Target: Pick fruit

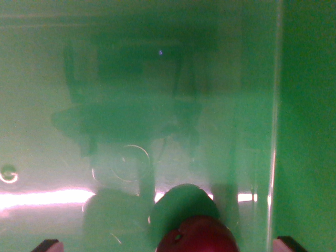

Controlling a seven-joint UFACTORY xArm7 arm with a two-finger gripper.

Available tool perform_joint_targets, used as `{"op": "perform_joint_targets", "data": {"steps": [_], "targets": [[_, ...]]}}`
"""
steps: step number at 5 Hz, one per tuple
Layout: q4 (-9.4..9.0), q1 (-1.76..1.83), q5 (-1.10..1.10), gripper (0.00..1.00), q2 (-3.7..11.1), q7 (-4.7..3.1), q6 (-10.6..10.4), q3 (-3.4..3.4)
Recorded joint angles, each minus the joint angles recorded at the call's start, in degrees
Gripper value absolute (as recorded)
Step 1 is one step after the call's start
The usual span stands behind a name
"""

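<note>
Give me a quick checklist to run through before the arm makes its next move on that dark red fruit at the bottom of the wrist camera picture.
1. Fruit in view: ok. The dark red round fruit sits at the bottom edge, partly cut off.
2. Fruit between the fingers: ok. The dark fingertips show at both bottom corners, with the fruit between them, nearer the wrist view's right one.
3. Hand open or shut: open, the tips show wide apart.
4. Fingers touching the fruit: not ok, gaps remain on both sides.
5. Surface around the fruit: cannot tell. The glossy green surface shows reflections and glare.
6. Bright vertical edge on the wrist view's right: ok, apart from the fruit.
</note>
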Motion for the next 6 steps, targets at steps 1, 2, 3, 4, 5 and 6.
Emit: {"op": "perform_joint_targets", "data": {"steps": [1, 2, 3, 4, 5, 6], "targets": [[0.0, 0.0, 0.0, 0.0, 0.0, 0.0, 0.0, 0.0], [-1.92, -0.16, -0.84, 0.0, 0.48, -0.12, -2.37, -0.16], [-1.92, -0.16, -0.84, 0.0, 0.48, -0.12, -2.37, -0.16], [-3.5, -0.28, -1.53, 0.0, 0.88, -0.22, -4.31, -0.29], [-3.5, -0.28, -1.53, 0.0, 0.88, -0.22, -4.31, -0.29], [-5.02, -0.41, -2.2, 0.0, 1.26, -0.32, -6.19, -0.42]]}}
